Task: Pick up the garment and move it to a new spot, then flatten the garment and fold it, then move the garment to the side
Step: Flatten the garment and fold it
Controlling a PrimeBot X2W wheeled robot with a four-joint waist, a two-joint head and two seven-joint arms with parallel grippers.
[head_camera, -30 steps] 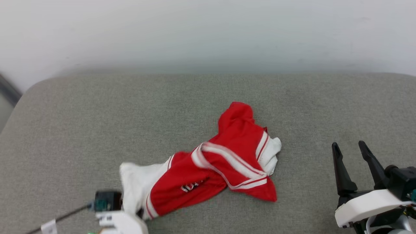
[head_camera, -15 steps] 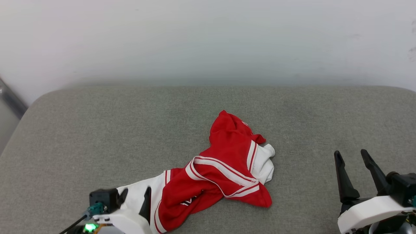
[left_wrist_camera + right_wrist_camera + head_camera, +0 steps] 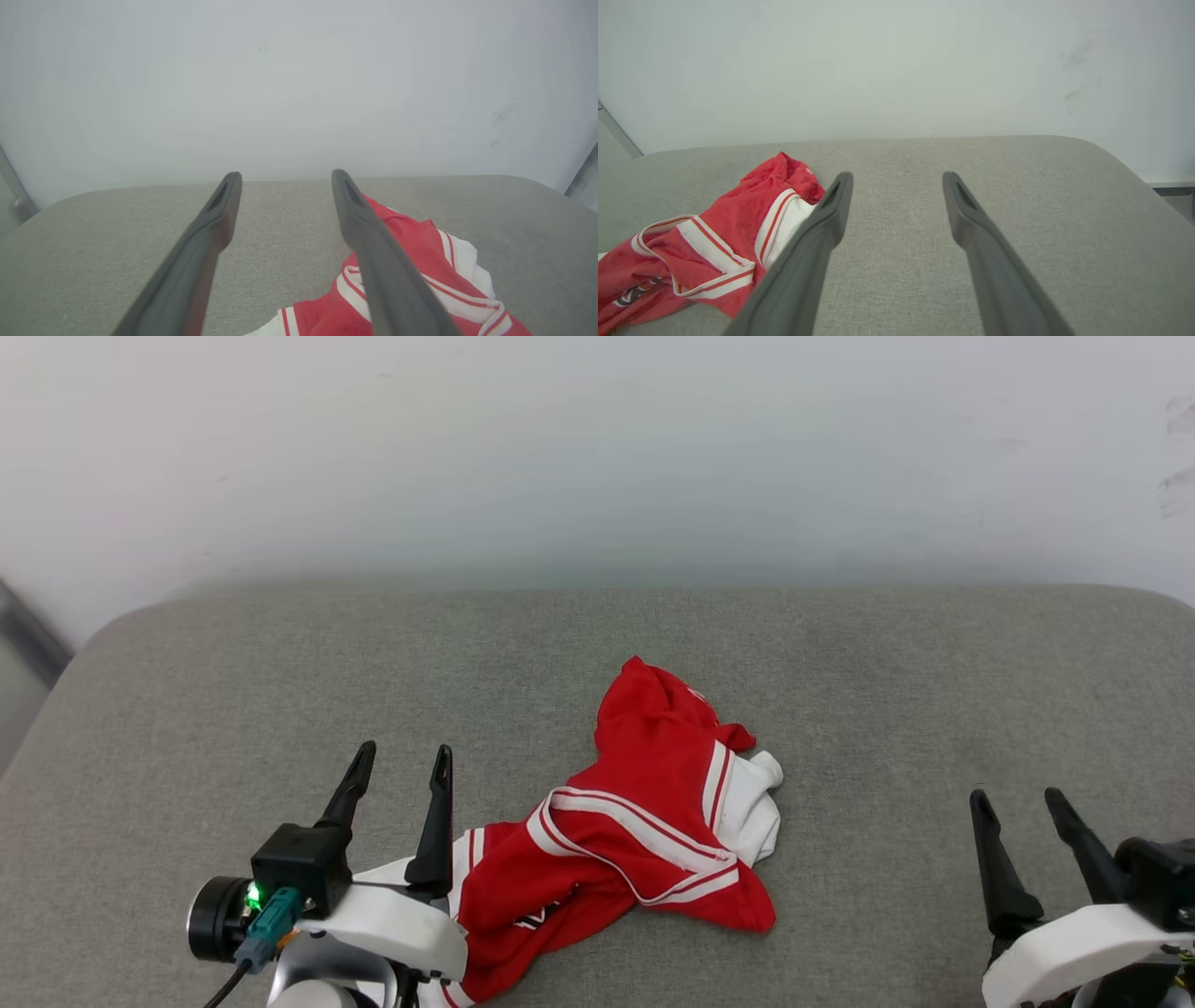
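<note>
**Head view**
- Garment [image 3: 635, 812]: crumpled in a heap on grey padded surface [image 3: 280, 691], near the middle, slightly toward the robot's right. Red cloth uppermost, striped trim looped across the top, white panel at the right edge. Near white end partly hidden behind the left gripper's body.
- Left gripper [image 3: 405, 749]: lower left, fingers spread apart, pointing up, nothing between them. Just beside the garment's near-left end; contact with the cloth not determinable.
- Right gripper [image 3: 1016, 794]: lower right, fingers spread apart, nothing between them. Well apart from the garment, over bare grey surface.
- White wall [image 3: 597, 448]: behind the surface.

**Left wrist view**
- Left gripper [image 3: 286, 175]: fingers wide apart, bare grey surface between them.
- Garment [image 3: 420, 242]: lower right, partly covered by the right-hand finger. Not held.

**Right wrist view**
- Right gripper [image 3: 898, 176]: fingers wide apart, bare grey surface between them.
- Garment [image 3: 738, 210]: lower left, lying on the surface, partly behind the left-hand finger. Black-and-white print visible at the left edge, unreadable.
</note>
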